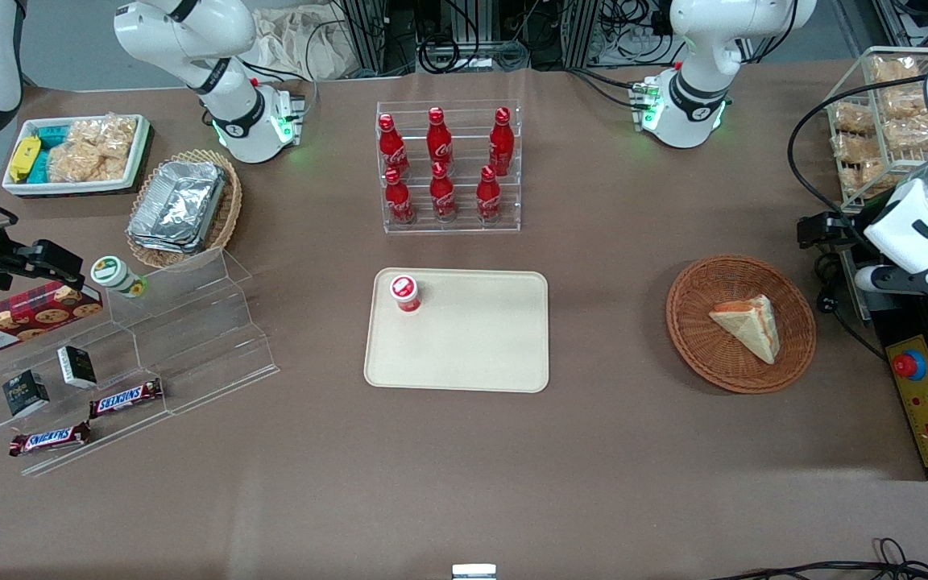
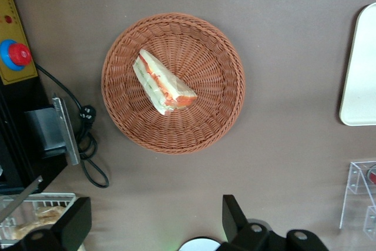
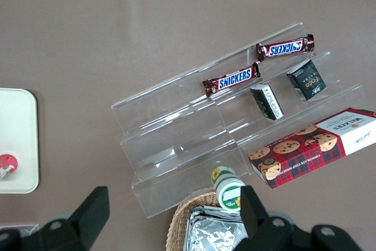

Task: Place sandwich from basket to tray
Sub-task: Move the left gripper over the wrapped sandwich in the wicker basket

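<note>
- The sandwich (image 2: 163,83) lies flat in the basket (image 2: 218,123), near its middle, cut edge up.
- The gripper (image 2: 155,221) hovers high above the basket, fingers spread wide and empty.
- Risk: soft bread may squash, or slip from a shallow pinch.
- The tray (image 1: 464,354) offers bare room near the small red-capped bottle (image 1: 404,293); a careless drop might topple it.

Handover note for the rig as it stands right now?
Gripper: open, holding nothing, up above the table beside the basket, nearer the working arm's end.
Sandwich: lying in the basket, untouched.
Tray: mid-table, carries only a small red-lidded cup at one corner.
Done: nothing of the move.
Left: descend onto the sandwich, grasp, lift, carry to the tray, set down on a bare part of it.
</note>
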You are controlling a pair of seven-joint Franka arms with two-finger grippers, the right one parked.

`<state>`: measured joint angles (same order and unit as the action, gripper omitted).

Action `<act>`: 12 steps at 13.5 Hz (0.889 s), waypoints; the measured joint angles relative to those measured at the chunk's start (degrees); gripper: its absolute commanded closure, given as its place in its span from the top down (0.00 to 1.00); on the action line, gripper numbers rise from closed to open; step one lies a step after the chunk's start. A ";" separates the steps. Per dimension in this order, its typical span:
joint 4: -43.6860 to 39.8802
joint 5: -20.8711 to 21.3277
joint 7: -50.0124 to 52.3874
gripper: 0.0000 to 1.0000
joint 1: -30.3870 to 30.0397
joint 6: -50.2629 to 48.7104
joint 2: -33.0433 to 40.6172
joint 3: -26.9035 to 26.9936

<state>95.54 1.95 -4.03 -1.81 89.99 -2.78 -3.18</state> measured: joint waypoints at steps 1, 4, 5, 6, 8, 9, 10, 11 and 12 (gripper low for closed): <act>-0.10 0.10 -0.13 1.00 -0.01 0.00 -0.04 0.02; -0.13 0.10 -0.03 1.00 -0.19 -0.02 -0.55 0.21; 0.03 0.10 1.09 1.00 -0.40 -0.03 -0.90 0.42; 0.81 0.11 3.66 1.00 -0.74 0.32 -1.25 0.77; 5.29 0.10 9.15 1.00 -1.51 5.57 -1.41 2.43; 8.19 0.10 11.69 1.00 -1.82 9.06 -1.37 3.32; 11.07 0.08 14.71 1.00 -2.09 12.66 -1.36 3.84; 14.02 0.08 18.89 1.00 -2.23 17.05 -1.38 4.03; 16.92 0.08 23.74 1.00 -2.20 22.00 -1.42 4.01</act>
<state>112.46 2.03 19.70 -4.01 111.98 -4.20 0.83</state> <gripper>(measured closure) 0.000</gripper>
